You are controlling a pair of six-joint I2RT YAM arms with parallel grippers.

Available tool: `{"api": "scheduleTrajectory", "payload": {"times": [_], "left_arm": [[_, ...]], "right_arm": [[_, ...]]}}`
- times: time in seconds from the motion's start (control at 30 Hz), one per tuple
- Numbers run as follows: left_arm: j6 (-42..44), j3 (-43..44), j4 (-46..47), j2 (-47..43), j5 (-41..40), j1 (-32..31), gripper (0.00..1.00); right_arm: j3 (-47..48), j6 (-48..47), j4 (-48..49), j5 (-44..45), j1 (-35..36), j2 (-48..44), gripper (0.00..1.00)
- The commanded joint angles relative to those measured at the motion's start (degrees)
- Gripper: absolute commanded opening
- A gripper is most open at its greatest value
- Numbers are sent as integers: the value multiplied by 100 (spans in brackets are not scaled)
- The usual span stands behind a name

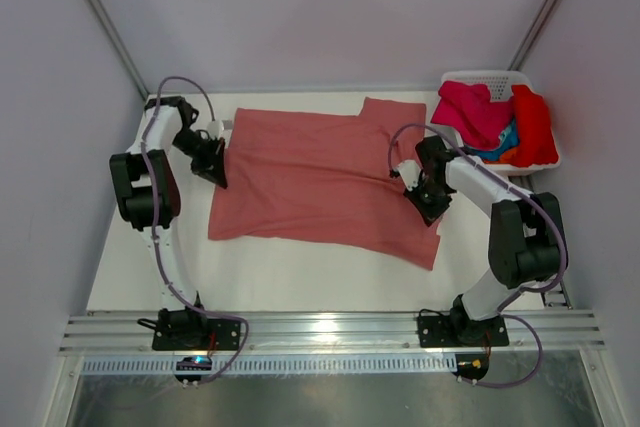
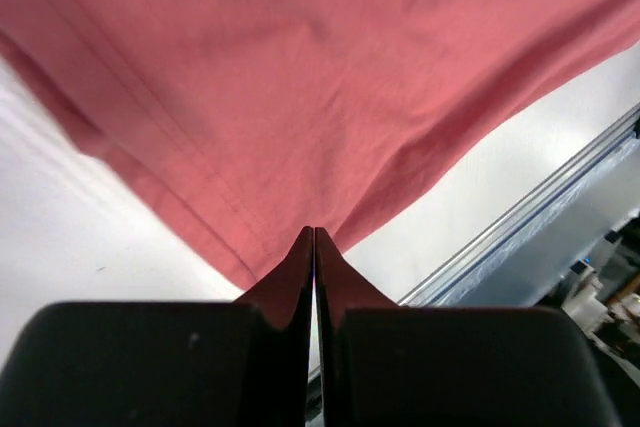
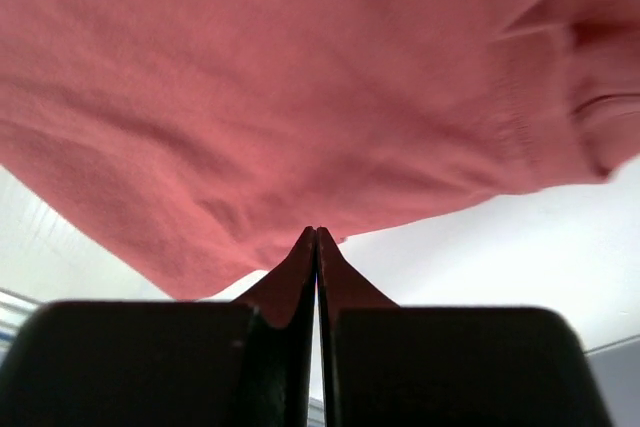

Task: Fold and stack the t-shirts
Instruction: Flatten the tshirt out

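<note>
In each wrist view the black fingers sat nearest the lens. The left gripper had its jaws pressed fully together, tips meeting on the hemmed edge of the salmon t-shirt, where the cloth puckered toward the pinch. The right gripper was likewise closed tight, its tips nipping the shirt's right edge, which dipped down to them.

From above, the white table filled most of the view. The salmon t-shirt lay spread across its middle, mostly flat, with a sleeve jutting toward the far edge and creases running toward the right. The left gripper was at the shirt's left edge and the right gripper at its right side.

The white plastic basket stood at the far right corner, apart from the spread shirt. Heaped inside were a magenta t-shirt and a bright red t-shirt, with slivers of a blue t-shirt and an orange t-shirt between them.
</note>
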Motion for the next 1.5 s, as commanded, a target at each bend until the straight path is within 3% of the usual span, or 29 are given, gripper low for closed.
{"api": "scheduleTrajectory", "payload": {"times": [0.0, 0.03, 0.07, 0.1, 0.13, 0.17, 0.2, 0.37, 0.53, 0.6, 0.83, 1.03, 1.2, 1.47], "left_arm": [[54, 1202, -1323, 14, 265, 4, 0], [9, 1450, -1358, 75, 230, 13, 3], [-52, 1723, -1358, 145, 125, 4, 13], [-174, 2221, -1324, 294, 63, 4, 32], [-228, 2444, -1280, 374, -7, 4, 70], [-298, 2829, -1088, 462, -191, 4, 96], [-368, 2998, -964, 637, -271, -4, 99], [-737, 3772, 140, 1244, -1463, -179, 99], [-1167, 3712, 1390, 1630, -2073, -513, 99], [-1195, 3694, 1584, 1736, -2091, -541, 99], [-1221, 3633, 2200, 2036, -2100, -1006, 99], [-1494, 3633, 2921, 2097, -1994, -1068, 99], [-1327, 3624, 3028, 2141, -2336, -1226, 99], [-1213, 2903, 3001, 1912, -2381, -1507, 99]], "right_arm": [[570, -39, 528, 242, -24, -332, 3], [702, -13, 617, 330, -24, -288, 3], [990, 39, 713, 600, -24, -244, 11], [1141, 75, 941, 768, -24, -166, 25], [1282, 153, 1056, 866, -24, 18, 46], [1596, 189, 1179, 1049, -24, 141, 71], [1791, 224, 1406, 1138, -24, 299, 77], [3671, 523, 1593, 1472, -24, 1845, 81], [5656, 585, 1690, 1990, -15, 3461, 81], [5949, 541, 1716, 1948, 3, 3728, 81], [5976, -39, 2454, 2236, 213, 4150, 86], [6301, -144, 2219, 2035, 284, 4484, 88], [6101, -329, 2278, 2483, 521, 4433, 88], [5380, 110, 1752, 973, 706, 3474, 88]]}}
